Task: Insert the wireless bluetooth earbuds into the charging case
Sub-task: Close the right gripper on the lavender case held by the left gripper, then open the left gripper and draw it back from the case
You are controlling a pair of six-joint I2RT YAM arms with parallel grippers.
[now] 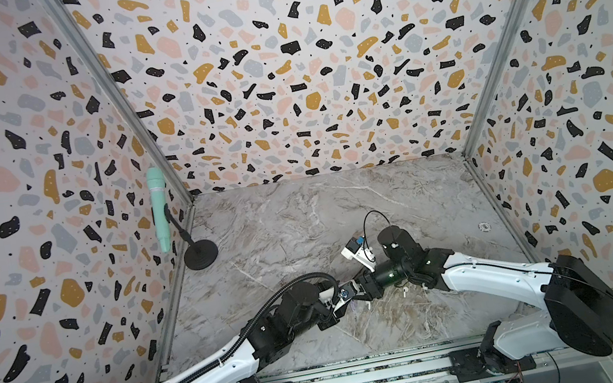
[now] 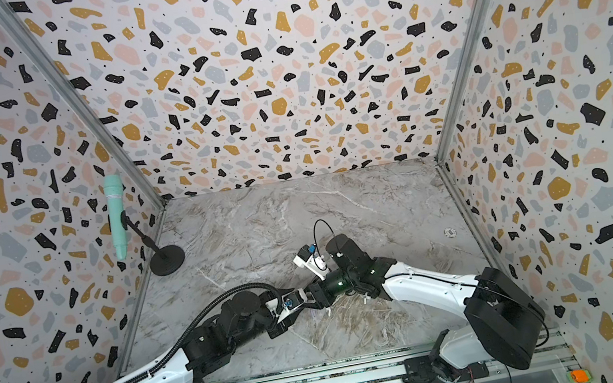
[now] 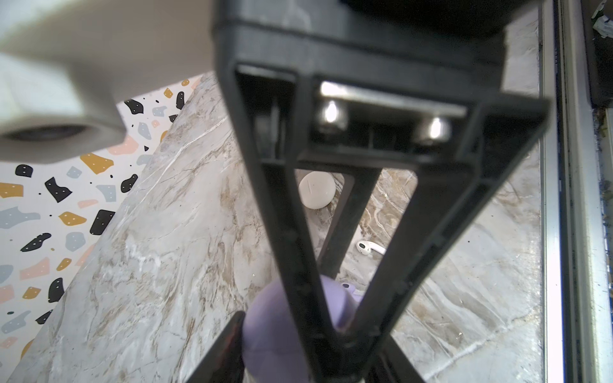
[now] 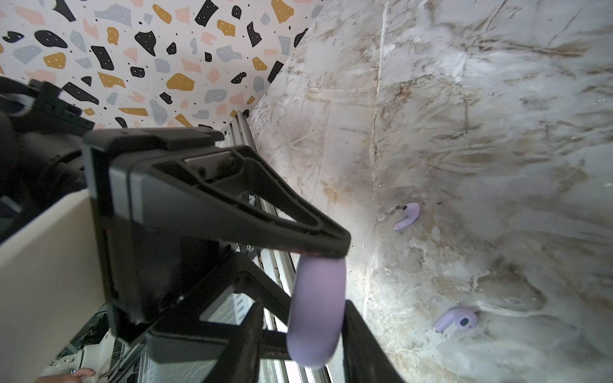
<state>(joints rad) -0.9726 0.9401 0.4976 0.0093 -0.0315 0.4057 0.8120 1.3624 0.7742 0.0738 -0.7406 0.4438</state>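
Mid-table — I have both pincers on the lavender case (image 4: 315,311): left pincer (image 3: 298,338) pinching it, right pincer (image 4: 318,291) part open around its edge | lavender earbuds (image 4: 407,216) flat on table (image 4: 497,99) beneath | white earbud (image 1: 403,291) at 3 o'clock in a top view — right arm nearer, I judge.

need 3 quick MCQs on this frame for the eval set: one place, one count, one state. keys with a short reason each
1. The mint microphone stands: A) by the left wall B) by the right wall C) at the front edge.
2. Lavender earbuds lying loose on the table: A) none B) two C) four.
3. The lavender case is: A) lying free on the table B) held in gripper fingers C) hanging on the microphone.
Key: 1A, both top views show it there; 2B, the right wrist view shows two; 3B, black fingers close around it.
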